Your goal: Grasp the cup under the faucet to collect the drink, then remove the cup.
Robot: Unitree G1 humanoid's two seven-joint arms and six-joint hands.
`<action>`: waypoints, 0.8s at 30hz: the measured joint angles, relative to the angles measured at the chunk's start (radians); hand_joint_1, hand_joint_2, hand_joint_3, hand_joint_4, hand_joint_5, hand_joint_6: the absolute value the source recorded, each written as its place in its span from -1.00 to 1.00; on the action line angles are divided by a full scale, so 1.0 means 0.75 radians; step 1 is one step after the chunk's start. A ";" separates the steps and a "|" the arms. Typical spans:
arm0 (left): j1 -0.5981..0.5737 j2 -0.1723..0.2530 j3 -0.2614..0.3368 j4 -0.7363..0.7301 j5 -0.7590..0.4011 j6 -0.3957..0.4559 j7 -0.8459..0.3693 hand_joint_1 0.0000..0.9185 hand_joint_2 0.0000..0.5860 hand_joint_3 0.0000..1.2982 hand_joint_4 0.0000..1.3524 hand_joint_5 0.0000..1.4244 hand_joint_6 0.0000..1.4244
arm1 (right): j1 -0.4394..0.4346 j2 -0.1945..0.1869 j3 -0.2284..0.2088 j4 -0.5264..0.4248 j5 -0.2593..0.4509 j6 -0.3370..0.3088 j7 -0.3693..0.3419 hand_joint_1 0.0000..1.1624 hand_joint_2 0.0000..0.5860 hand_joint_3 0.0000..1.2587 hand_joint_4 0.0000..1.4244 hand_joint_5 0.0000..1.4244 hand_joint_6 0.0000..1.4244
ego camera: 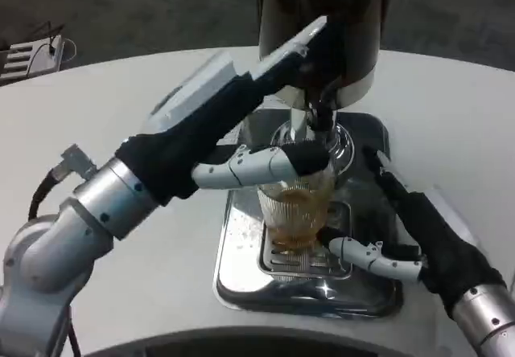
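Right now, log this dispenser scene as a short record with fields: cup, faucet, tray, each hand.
cup: clear ribbed cup standing on the tray grate, partly filled with amber drink
faucet: metal spout directly above the cup, at the foot of the dark dispenser
tray: shiny steel drip tray on the white table
left hand: left hand raised at the dispenser over the faucet, thumb in the air well above the cup
right hand: right hand beside the cup on its right, fingers reaching toward its base; grip not clear
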 measured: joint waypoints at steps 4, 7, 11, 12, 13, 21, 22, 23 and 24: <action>0.084 -0.065 0.088 -0.038 -0.041 -0.098 0.116 -1.00 -0.64 -0.87 -0.88 -0.75 -0.83 | -0.006 -0.002 0.000 0.004 0.003 -0.002 0.000 0.27 -0.13 -1.00 -1.00 -1.00 -0.93; 0.170 -0.079 0.151 -0.089 -0.044 -0.135 0.183 -1.00 -0.61 -0.84 -0.85 -0.72 -0.81 | -0.007 -0.001 0.001 0.004 0.011 -0.006 0.000 0.27 -0.13 -1.00 -1.00 -1.00 -0.93; 0.295 -0.053 0.205 -0.119 -0.036 -0.128 0.204 -1.00 -0.61 -0.83 -0.84 -0.72 -0.80 | -0.009 0.000 0.008 0.005 0.014 -0.011 0.000 0.26 -0.13 -1.00 -1.00 -1.00 -0.90; 0.333 -0.040 0.219 -0.123 -0.032 -0.123 0.204 -1.00 -0.61 -0.83 -0.84 -0.72 -0.79 | -0.011 0.001 0.013 0.005 0.015 -0.012 0.000 0.26 -0.13 -1.00 -1.00 -1.00 -0.90; 0.370 -0.026 0.234 -0.126 -0.023 -0.115 0.204 -1.00 -0.61 -0.83 -0.84 -0.72 -0.79 | -0.015 0.002 0.017 0.007 0.016 -0.012 0.001 0.26 -0.13 -1.00 -1.00 -1.00 -0.90; 0.574 0.047 0.295 -0.130 0.024 -0.059 0.206 -1.00 -0.61 -0.83 -0.83 -0.71 -0.78 | -0.090 0.021 0.062 0.069 0.022 -0.020 0.001 0.25 -0.10 -1.00 -1.00 -1.00 -0.88; 0.584 0.049 0.296 -0.130 0.028 -0.058 0.206 -1.00 -0.61 -0.83 -0.83 -0.71 -0.78 | -0.094 0.024 0.067 0.075 0.022 -0.021 0.001 0.25 -0.10 -1.00 -1.00 -1.00 -0.88; 0.600 0.053 0.296 -0.131 0.040 -0.056 0.206 -1.00 -0.61 -0.83 -0.83 -0.71 -0.78 | -0.100 0.029 0.074 0.086 0.022 -0.028 0.001 0.24 -0.10 -1.00 -1.00 -1.00 -0.88; 0.618 0.056 0.296 -0.131 0.052 -0.053 0.206 -1.00 -0.61 -0.83 -0.84 -0.71 -0.79 | -0.112 0.035 0.079 0.104 0.022 -0.032 0.001 0.24 -0.10 -1.00 -1.00 -1.00 -0.87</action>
